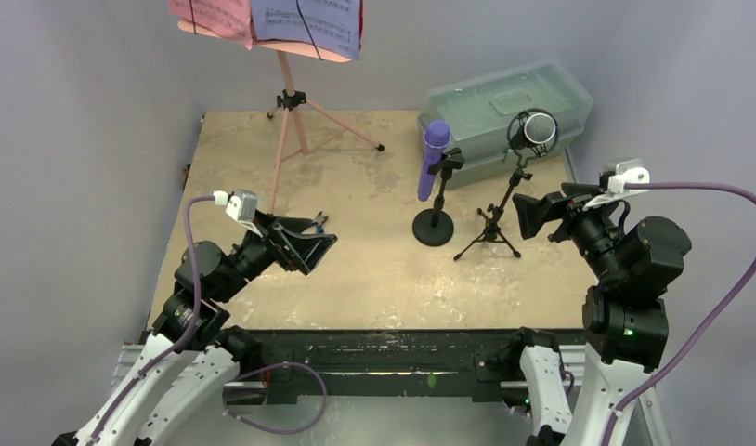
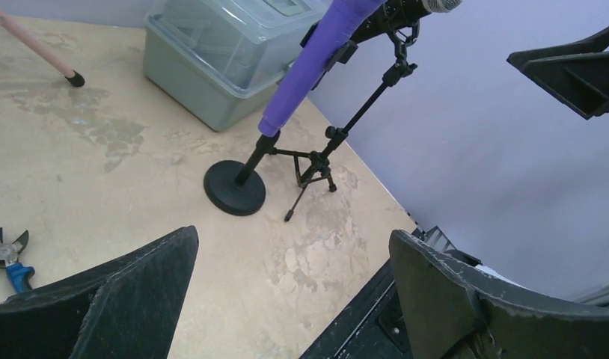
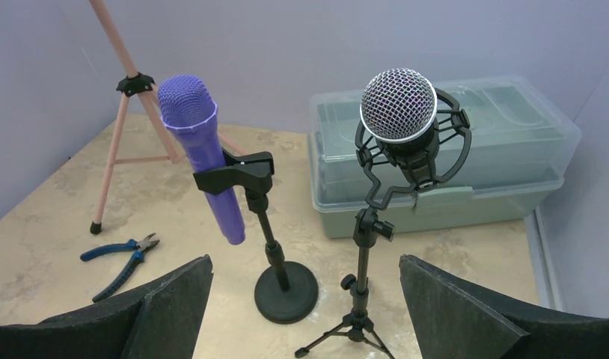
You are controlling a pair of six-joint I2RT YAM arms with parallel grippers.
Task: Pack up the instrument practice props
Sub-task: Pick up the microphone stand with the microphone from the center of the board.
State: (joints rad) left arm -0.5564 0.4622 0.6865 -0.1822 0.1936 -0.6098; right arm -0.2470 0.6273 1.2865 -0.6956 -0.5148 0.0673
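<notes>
The pink tripod music rack (image 1: 286, 102) stands at the back left with red and lavender sheets (image 1: 305, 20) on its panel. The purple mic (image 1: 433, 160) sits clipped in a black round-base support (image 1: 435, 228); it also shows in the right wrist view (image 3: 200, 149). The black silver-headed mic (image 1: 535, 130) rests in a black tripod support (image 1: 490, 228), also in the right wrist view (image 3: 400, 105). My left gripper (image 1: 320, 249) is open and empty, left of the mics. My right gripper (image 1: 532, 214) is open and empty, just right of the tripod support.
A translucent greenish lidded box (image 1: 504, 107) stands at the back right behind the mics. Blue-handled pliers (image 3: 122, 254) lie on the tan table (image 1: 374, 269) by the rack's legs, close to my left gripper. Grey walls enclose the table.
</notes>
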